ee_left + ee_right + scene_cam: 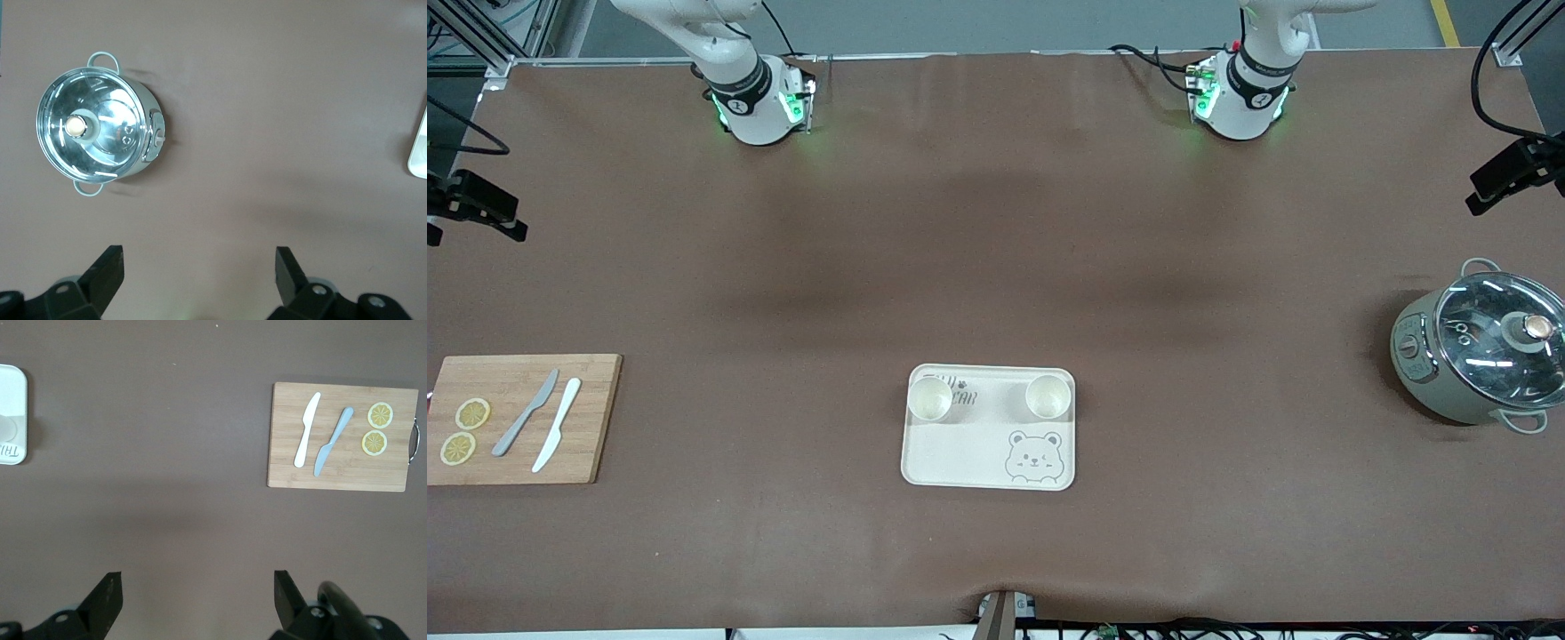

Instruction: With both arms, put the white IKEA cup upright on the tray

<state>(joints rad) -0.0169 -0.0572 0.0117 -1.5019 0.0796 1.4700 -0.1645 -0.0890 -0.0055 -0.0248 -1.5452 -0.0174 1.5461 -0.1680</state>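
The cream tray (pixel 969 444) with a grey bear face lies on the brown table, near the front camera. Two white cups stand upright on it: one (pixel 929 398) toward the right arm's end, one (pixel 1048 396) toward the left arm's end. Both arms are drawn back high at their bases; their grippers show at the side edges of the front view. My left gripper (pixel 199 273) is open and empty over bare table, with a tray corner (pixel 420 150) at the view's edge. My right gripper (pixel 198 597) is open and empty over bare table; the tray's edge (pixel 13 413) shows there too.
A wooden cutting board (pixel 516 418) with two knives and two lemon slices lies at the right arm's end; it also shows in the right wrist view (pixel 337 437). A lidded pot (pixel 1480 351) stands at the left arm's end and shows in the left wrist view (pixel 97 130).
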